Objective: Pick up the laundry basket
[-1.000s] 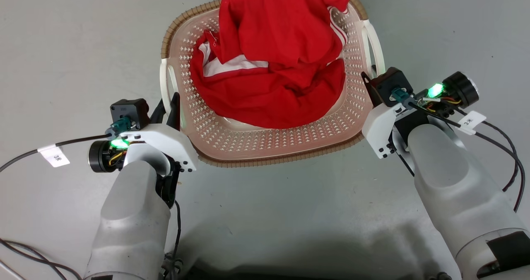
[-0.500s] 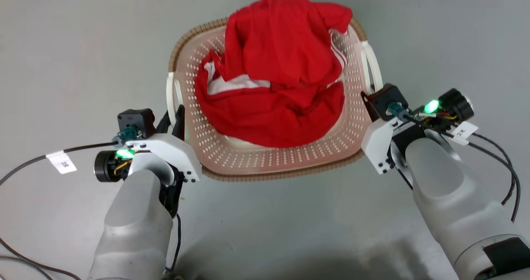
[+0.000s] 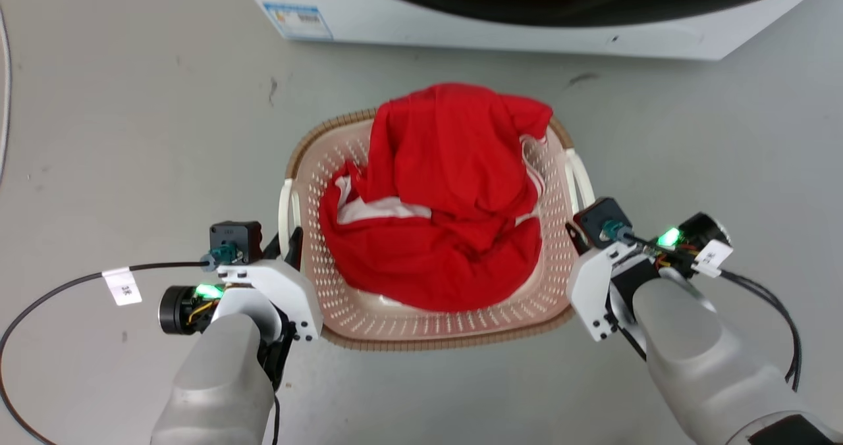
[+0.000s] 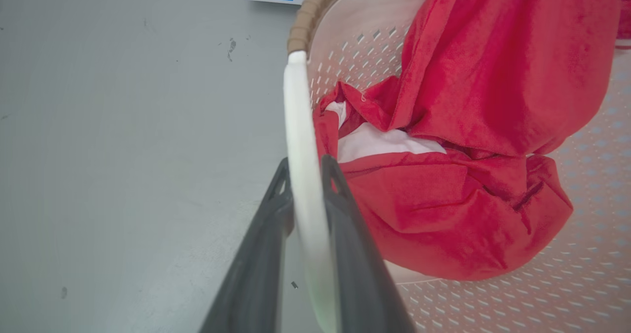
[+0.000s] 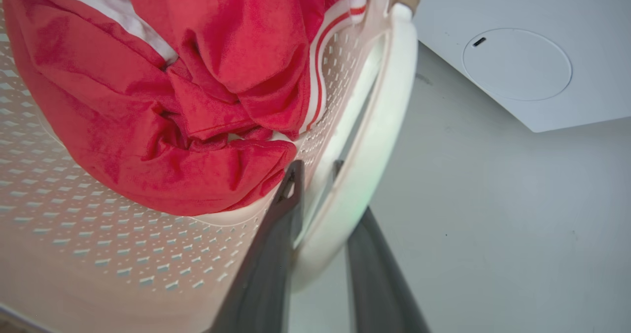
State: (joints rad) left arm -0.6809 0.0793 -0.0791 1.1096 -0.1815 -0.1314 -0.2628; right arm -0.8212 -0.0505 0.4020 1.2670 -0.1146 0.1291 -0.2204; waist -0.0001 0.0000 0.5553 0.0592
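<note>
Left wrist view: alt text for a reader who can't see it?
The left pincer is closed on the white side handle of the pink laundry basket, one dark finger on each side. A crumpled red garment lies inside; grey floor is to the left.

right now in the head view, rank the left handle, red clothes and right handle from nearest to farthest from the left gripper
1. left handle: clamped between the left gripper's fingers, on the basket's left side.
2. red clothes: heaped in the basket's middle.
3. right handle: on the opposite side, gripped by the right gripper.
</note>
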